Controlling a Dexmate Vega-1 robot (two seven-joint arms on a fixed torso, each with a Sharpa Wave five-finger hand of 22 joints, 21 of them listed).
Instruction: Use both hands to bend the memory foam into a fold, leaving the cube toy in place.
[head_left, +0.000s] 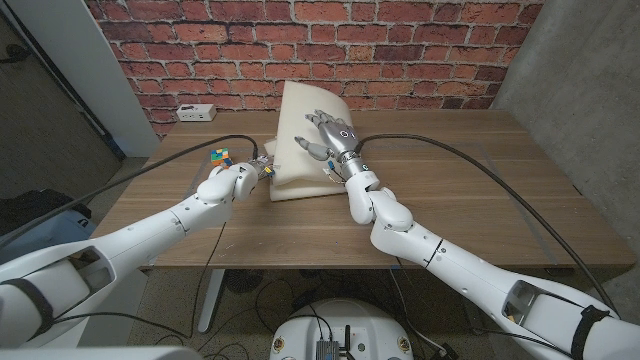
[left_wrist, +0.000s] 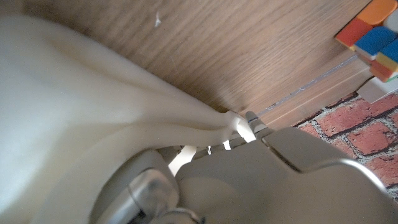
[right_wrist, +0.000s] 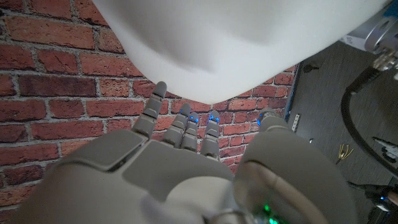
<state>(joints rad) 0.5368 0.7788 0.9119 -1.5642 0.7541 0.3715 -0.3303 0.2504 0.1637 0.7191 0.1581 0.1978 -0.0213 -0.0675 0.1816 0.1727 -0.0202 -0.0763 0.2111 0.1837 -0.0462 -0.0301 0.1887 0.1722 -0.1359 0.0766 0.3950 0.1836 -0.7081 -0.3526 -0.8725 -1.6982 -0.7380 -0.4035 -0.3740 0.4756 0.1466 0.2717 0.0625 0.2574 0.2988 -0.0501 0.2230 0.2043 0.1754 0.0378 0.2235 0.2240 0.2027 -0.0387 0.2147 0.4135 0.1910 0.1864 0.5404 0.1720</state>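
Note:
The cream memory foam lies at the table's middle back, its far part raised upright over the lower part. My right hand hovers by the raised flap with fingers spread; in the right wrist view the fingertips reach to the foam. My left hand is at the foam's left edge. In the left wrist view its fingers pinch a pulled-out corner of the foam. The multicoloured cube toy sits on the table just left of that hand, and its corner also shows from the left wrist.
A white power strip lies at the table's back left by the brick wall. Black cables run from both arms across the wooden table.

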